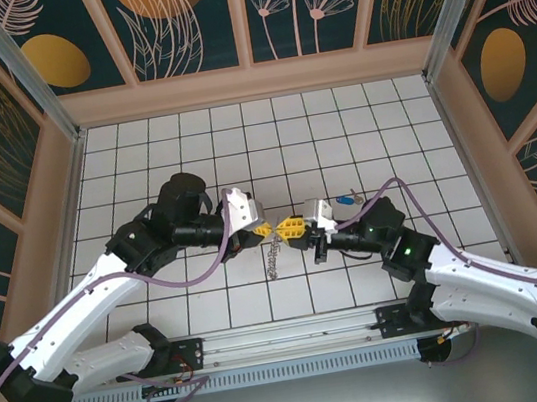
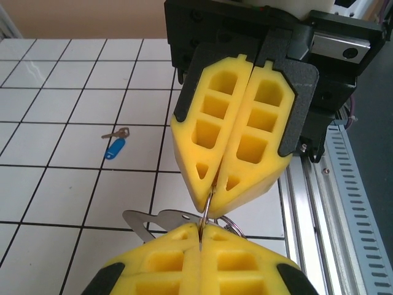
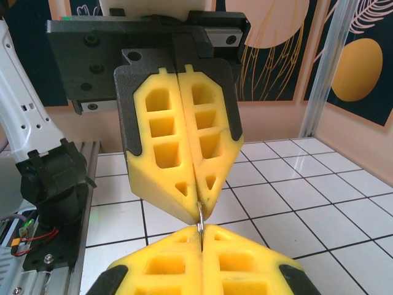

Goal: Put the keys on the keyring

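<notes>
The left end effector and the right end effector are clamped shut, tip to tip, on the keyring, while the blue key is seen on the bench behind the right wrist, nearer that arm.

Two arms up close: the left arm and right arm wear smooth white shells between chunky black joints. A purple cable runs along each. A green light glows on the right one's black wrist. The left gripper and right gripper carry bright yellow fingers, wedge-shaped and cut with square and triangular pockets. Black plates back them, under a black housing with round screws. Red and black wires show at a black base.
</notes>
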